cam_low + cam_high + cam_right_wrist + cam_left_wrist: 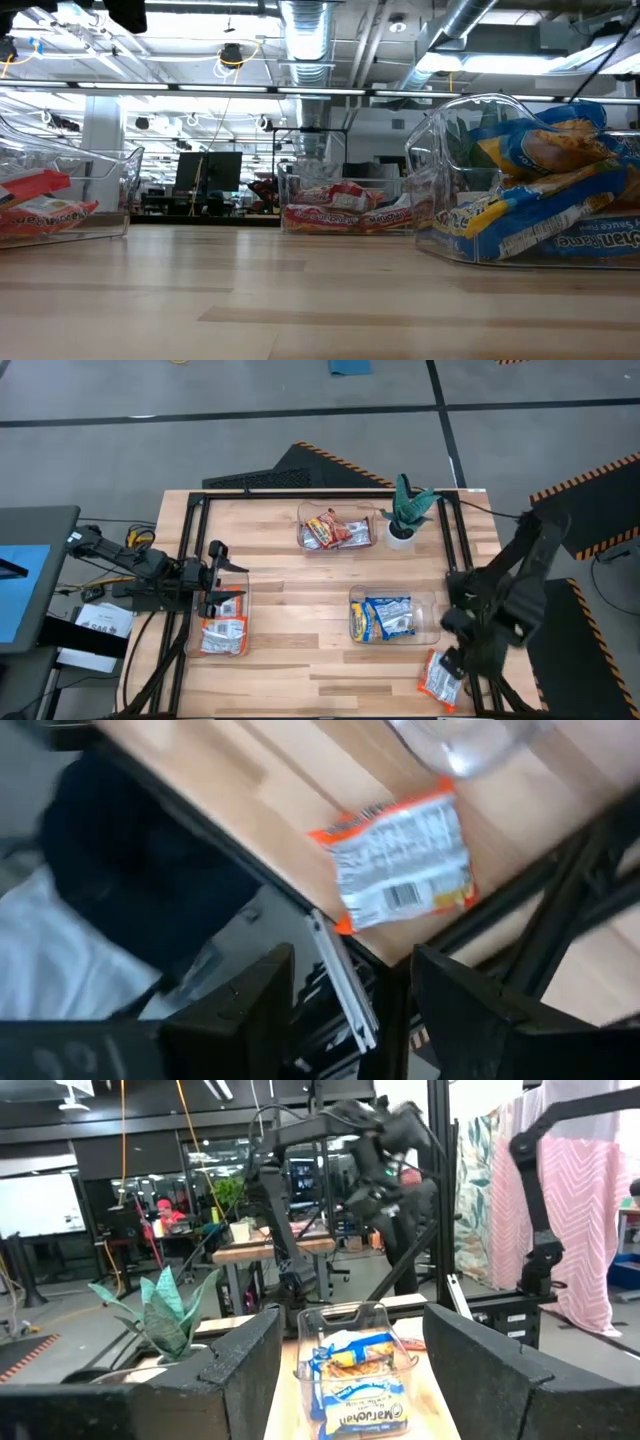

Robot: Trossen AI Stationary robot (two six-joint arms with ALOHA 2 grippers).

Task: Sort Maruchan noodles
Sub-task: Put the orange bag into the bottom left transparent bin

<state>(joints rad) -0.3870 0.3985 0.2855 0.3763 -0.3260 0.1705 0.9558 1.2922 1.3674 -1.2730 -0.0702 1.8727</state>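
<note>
An orange-edged noodle packet (440, 678) (400, 865) lies flat, printed back up, at the table's near right corner. Blue packets (388, 617) (540, 190) (350, 1385) fill the middle-right clear bin. Red ones (335, 532) (340, 212) sit in the far centre bin, and red-and-white ones (222, 630) (40, 205) in the left bin. My right gripper (465, 652) (350, 1010) hovers open above the orange packet, apart from it. My left gripper (220, 575) (350, 1380) is open over the left bin's far end, facing the blue bin.
A green potted plant (405, 510) (160, 1315) stands at the far right, next to the far bin. A black frame rail (560, 920) runs along the near right table edge beside the orange packet. Bare wood (290, 590) lies between the three bins.
</note>
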